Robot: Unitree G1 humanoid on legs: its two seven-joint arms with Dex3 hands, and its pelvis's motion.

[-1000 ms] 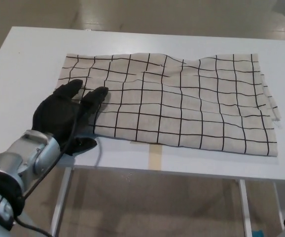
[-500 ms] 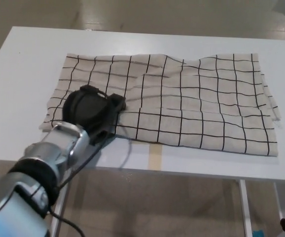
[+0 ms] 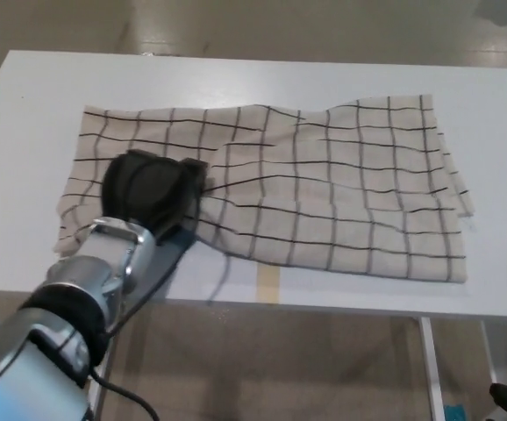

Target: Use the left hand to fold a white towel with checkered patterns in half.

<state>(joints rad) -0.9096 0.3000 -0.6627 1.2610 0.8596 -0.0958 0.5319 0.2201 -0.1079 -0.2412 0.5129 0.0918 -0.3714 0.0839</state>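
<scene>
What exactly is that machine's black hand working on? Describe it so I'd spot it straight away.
Look at the white table that fills the view. Spread across most of it lies a pale towel crossed by thin dark grid lines, rumpled rather than flat. It is the only cloth there, and the robot's left hand sits on its near left part.

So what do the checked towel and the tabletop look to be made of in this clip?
The towel looks like soft woven cloth, off-white with thin black grid lines; it ripples and bunches under the left hand, so likely cotton or linen. The table looks like a hard, smooth white board with a matte finish, perhaps laminate; its flat, even surface suggests that.
</scene>
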